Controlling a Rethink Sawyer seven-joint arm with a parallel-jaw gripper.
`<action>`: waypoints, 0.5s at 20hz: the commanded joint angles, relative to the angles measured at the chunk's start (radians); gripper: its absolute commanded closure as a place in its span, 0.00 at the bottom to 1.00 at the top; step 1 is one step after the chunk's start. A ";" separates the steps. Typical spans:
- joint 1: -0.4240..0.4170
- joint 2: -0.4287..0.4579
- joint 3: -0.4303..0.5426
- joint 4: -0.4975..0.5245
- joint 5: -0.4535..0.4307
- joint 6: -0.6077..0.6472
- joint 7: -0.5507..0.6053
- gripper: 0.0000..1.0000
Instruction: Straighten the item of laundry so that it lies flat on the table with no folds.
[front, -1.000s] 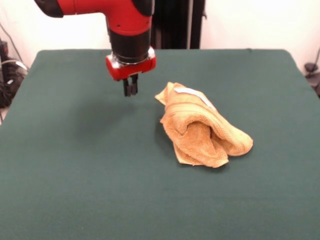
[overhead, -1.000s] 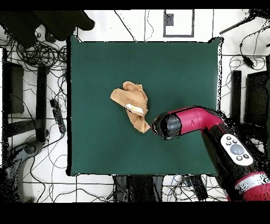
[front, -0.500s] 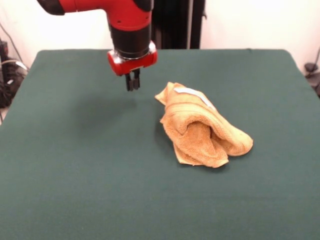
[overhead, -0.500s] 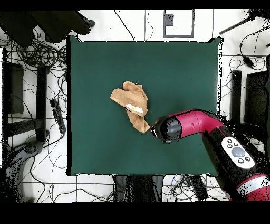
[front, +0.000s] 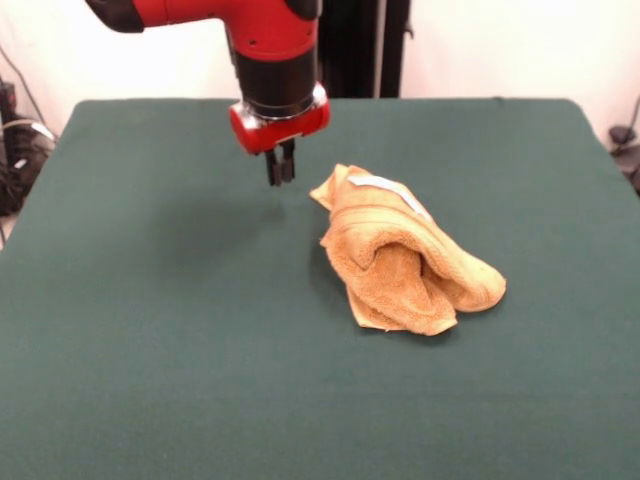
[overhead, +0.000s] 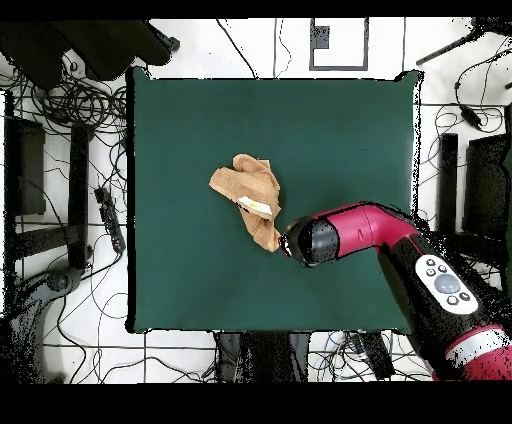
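Observation:
The item of laundry (front: 405, 255) is a golden-orange terry towel, crumpled and rolled into a bundle near the middle of the dark green table (front: 150, 330). A white label shows on its far end. My gripper (front: 281, 173) hangs just left of that far corner in the front view, a little above the cloth, fingers together and holding nothing. From overhead the towel (overhead: 253, 196) lies left of centre on the table (overhead: 340, 130). The red arm's end (overhead: 312, 240) sits right beside its lower corner and hides the fingers.
Cables and dark equipment (overhead: 70, 150) lie on the floor beyond the table's left edge in the overhead view. The red arm (overhead: 440, 290) reaches in from the lower right there.
My gripper has shifted to the right in the front view, closer to the towel's far corner. The towel has not moved.

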 joint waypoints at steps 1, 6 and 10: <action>0.015 0.066 0.105 0.054 0.011 -0.015 -0.213 1.00; 0.009 0.068 0.105 0.058 0.004 -0.028 -0.201 0.00; 0.008 0.070 0.105 0.058 -0.004 -0.042 -0.194 0.00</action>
